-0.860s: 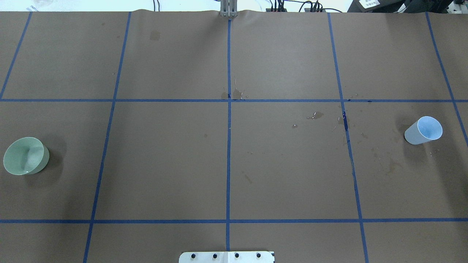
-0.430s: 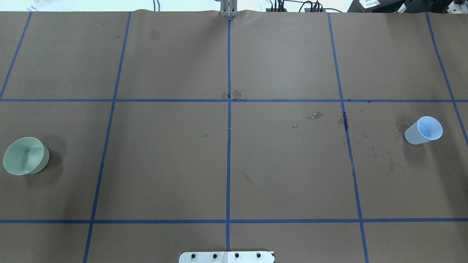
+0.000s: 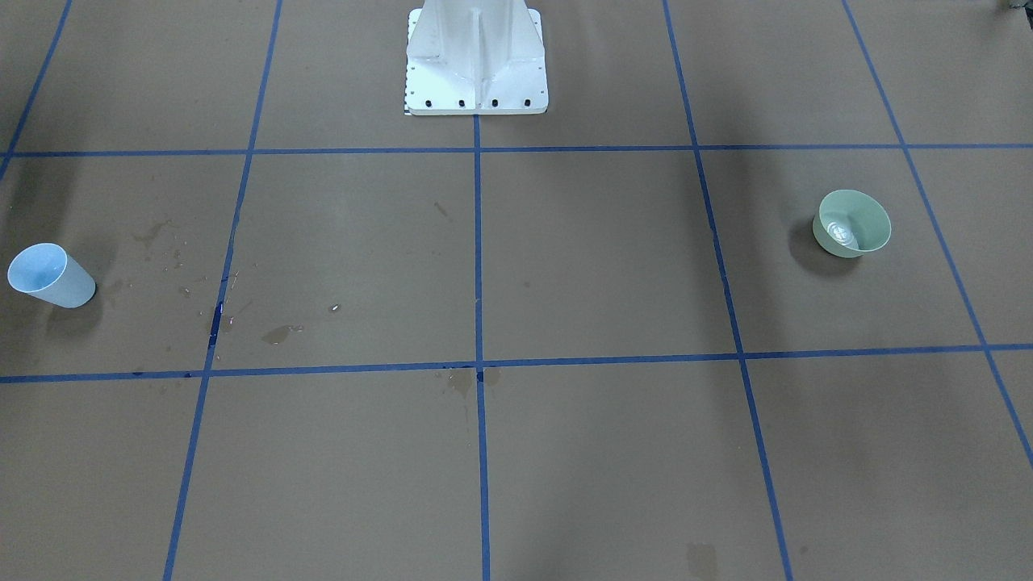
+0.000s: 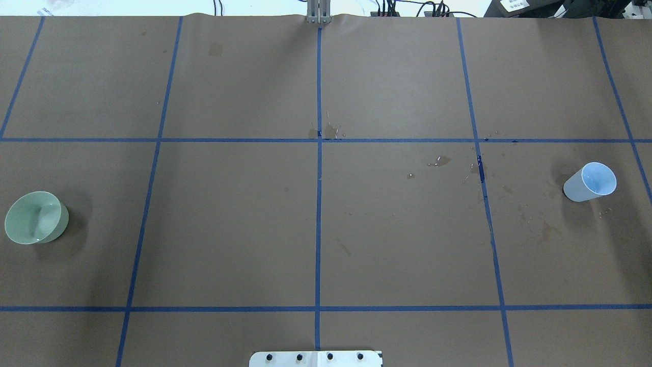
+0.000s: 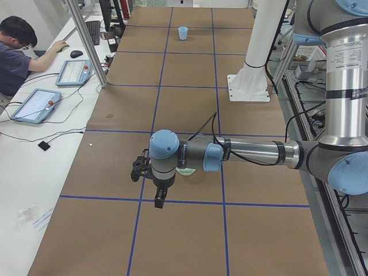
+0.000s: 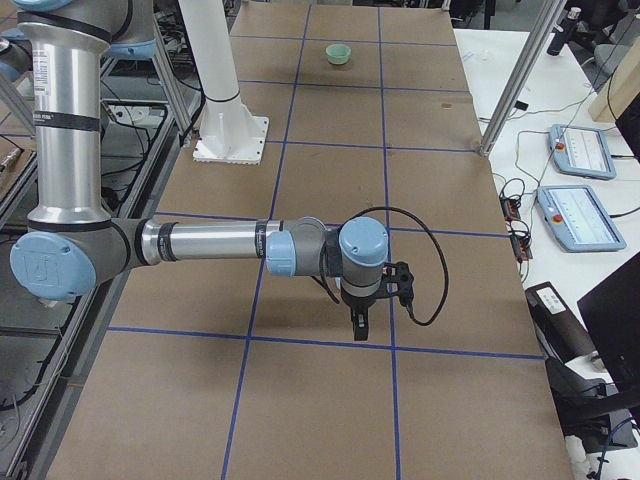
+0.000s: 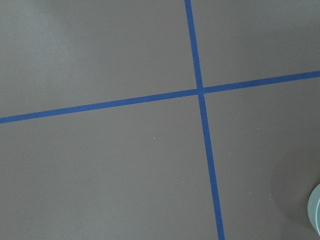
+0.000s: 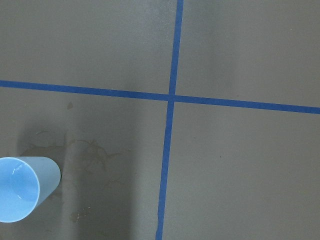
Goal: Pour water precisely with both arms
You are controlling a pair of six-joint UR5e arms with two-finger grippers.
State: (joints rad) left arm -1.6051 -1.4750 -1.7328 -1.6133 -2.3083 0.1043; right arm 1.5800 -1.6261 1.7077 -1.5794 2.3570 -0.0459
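A pale green bowl (image 4: 35, 218) stands at the table's left end, also seen in the front-facing view (image 3: 853, 223). Ripples and white glints of water (image 3: 843, 234) show inside it. A light blue cup (image 4: 591, 182) stands upright at the right end (image 3: 50, 277). My left gripper (image 5: 159, 201) hangs above the table just beside the bowl, which the wrist mostly hides. My right gripper (image 6: 359, 328) hangs near the cup's end. Both show only in side views, so I cannot tell whether they are open or shut. The right wrist view holds the cup (image 8: 20, 195) at lower left.
Brown paper with a blue tape grid covers the table. Wet stains (image 4: 440, 161) lie right of centre. The white pedestal (image 3: 476, 64) stands at the robot's edge. A person (image 5: 17, 52) sits at a side bench with tablets (image 6: 580, 150).
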